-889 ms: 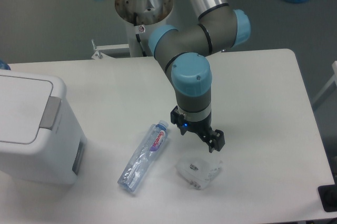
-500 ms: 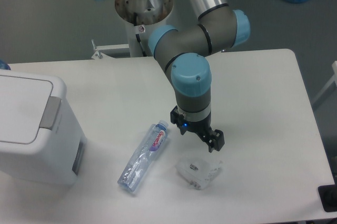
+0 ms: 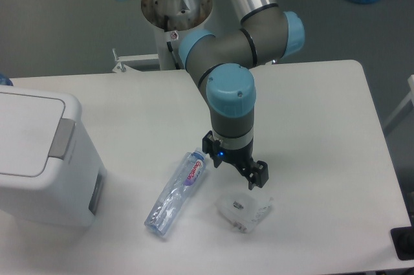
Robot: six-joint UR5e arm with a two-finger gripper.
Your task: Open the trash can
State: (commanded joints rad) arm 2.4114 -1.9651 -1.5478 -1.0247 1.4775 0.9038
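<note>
Trash can (image 3: 39, 158) lid shut, end effector (image 3: 235, 166) well apart — above table (image 3: 323, 132)

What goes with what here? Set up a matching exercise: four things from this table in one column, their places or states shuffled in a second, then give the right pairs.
Things:
1. trash can
2. water bottle
3. plastic wrapper
4. tool

Places or states:
A. lying on its side in the middle of the table
B. crumpled, right of the bottle near the front edge
C. at the table's left edge, lid shut
D. hanging above the table, holding nothing

Pairs: 1-C, 2-A, 3-B, 4-D
</note>
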